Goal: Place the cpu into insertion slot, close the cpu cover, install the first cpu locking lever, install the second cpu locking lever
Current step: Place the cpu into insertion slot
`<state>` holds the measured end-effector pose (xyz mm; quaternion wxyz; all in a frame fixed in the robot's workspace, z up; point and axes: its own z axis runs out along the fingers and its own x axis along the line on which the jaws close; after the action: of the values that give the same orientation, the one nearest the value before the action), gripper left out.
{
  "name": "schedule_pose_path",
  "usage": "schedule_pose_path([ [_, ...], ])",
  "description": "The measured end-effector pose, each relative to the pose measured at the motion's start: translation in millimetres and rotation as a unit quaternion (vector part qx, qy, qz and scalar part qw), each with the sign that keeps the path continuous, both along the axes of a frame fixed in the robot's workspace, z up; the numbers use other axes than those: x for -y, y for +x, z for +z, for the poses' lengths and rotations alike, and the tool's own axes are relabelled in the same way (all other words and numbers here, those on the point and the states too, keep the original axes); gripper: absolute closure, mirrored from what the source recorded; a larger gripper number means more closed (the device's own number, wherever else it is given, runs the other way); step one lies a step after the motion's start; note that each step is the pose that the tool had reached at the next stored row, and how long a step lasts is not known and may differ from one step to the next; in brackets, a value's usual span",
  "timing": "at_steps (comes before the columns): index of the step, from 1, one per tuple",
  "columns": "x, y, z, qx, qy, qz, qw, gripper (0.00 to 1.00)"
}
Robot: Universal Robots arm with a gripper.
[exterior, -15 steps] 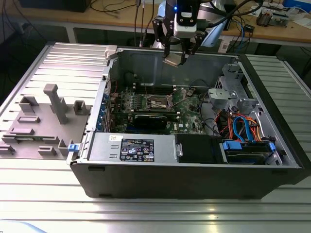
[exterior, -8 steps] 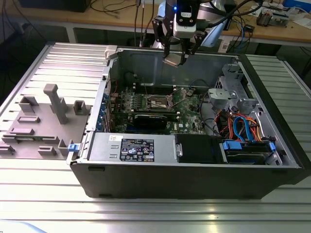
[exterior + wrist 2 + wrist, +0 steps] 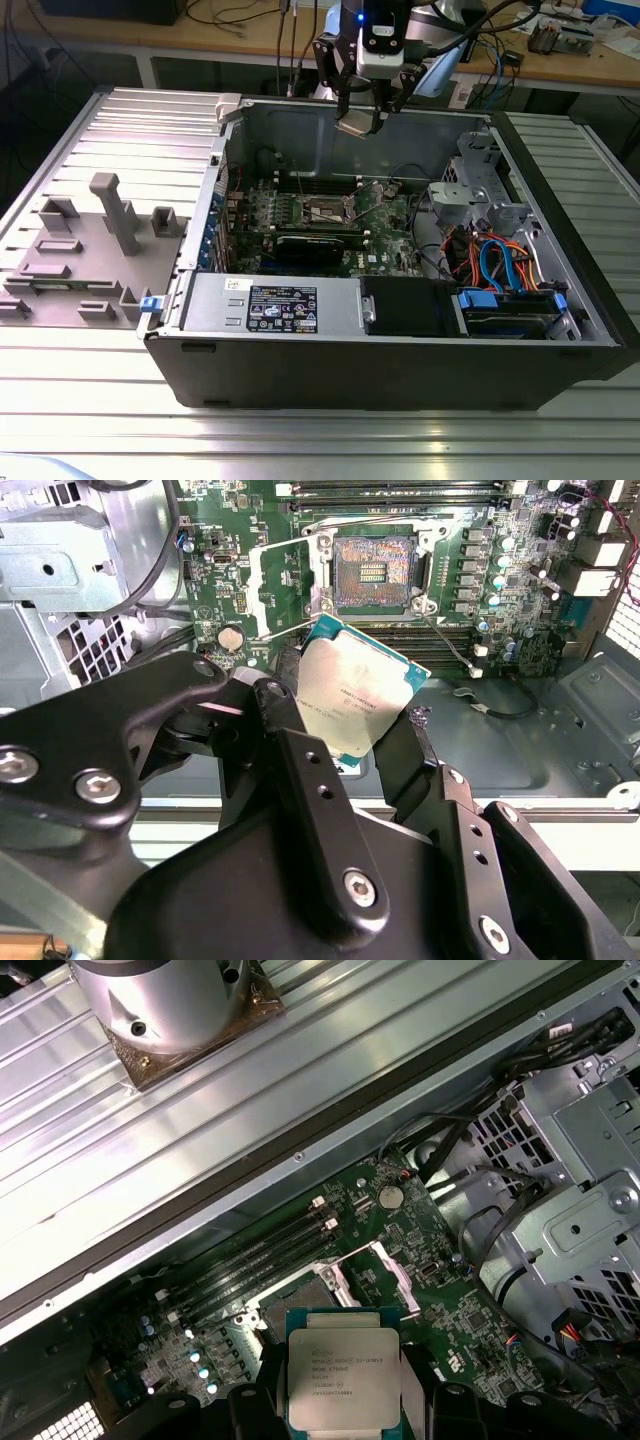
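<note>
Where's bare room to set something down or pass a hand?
Free: ribbed table in front of the case. Crowded: grey fixture on the exterior view's left, cabled drive bay on its right. Pincer holds the cpu over the case.

Bright even light, glare on ribbed table, shaded case interior

Exterior view overlooks case; wrist views share board.
</note>
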<state>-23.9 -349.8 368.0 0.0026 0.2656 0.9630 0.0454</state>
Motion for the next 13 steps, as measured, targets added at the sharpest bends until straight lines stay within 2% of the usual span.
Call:
schedule_pose_path([
  [13,0.0,-0.2,0.0,0.0000,0.0000,-0.006,1.0000,0.46],
])
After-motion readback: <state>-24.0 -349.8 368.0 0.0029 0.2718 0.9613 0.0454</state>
